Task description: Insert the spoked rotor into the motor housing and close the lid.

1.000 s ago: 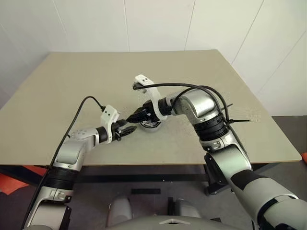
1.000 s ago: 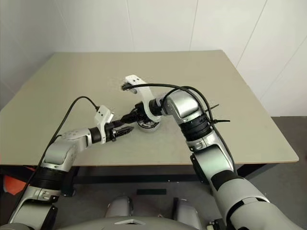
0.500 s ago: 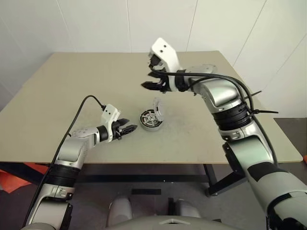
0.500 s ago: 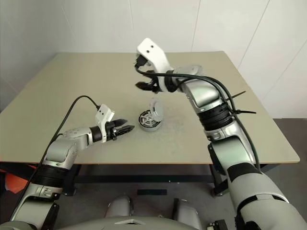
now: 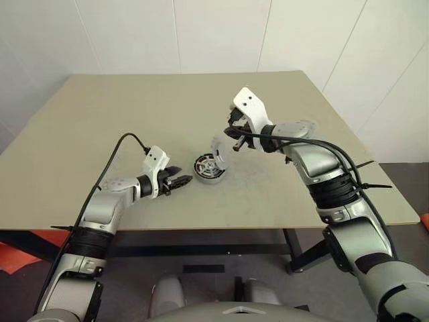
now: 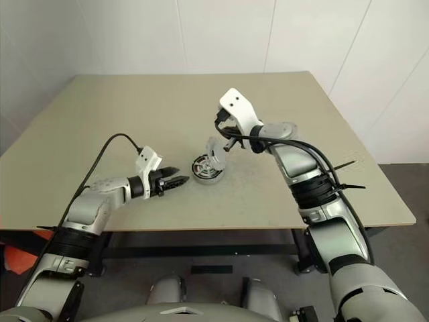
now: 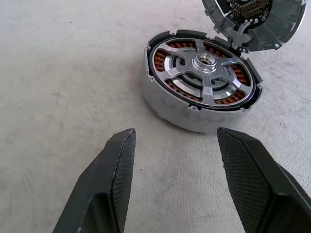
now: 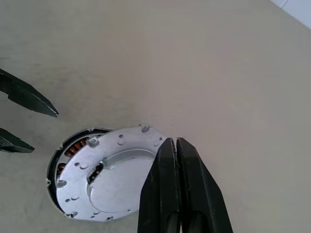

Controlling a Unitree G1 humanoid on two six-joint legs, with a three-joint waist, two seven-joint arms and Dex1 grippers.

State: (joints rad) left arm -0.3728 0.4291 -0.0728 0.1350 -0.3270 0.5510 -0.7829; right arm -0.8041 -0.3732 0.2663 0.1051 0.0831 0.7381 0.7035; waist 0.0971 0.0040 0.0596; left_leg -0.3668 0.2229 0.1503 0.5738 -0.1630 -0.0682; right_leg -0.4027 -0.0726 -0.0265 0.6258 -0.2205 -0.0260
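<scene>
The motor housing [image 7: 165, 104] sits on the table, and the spoked rotor [image 7: 206, 62] lies seated inside it over the copper windings. Its hinged lid [image 5: 220, 150] stands tilted open at the housing's far right side. My left gripper [image 7: 175, 133] hovers low just left of the housing, open, with nothing between its fingers. My right gripper [image 5: 231, 133] is shut and empty, its tips at the lid's upper edge, seen from behind in the right wrist view [image 8: 173, 141]; I cannot tell whether they touch the lid.
The beige table [image 5: 120, 114] spreads wide around the housing, with its front edge close behind my arms. White walls stand behind the table's far edge.
My right gripper left the housing, swung up and away, then came down by the raised lid and shut. The lid now stands open. The left arm has kept still.
</scene>
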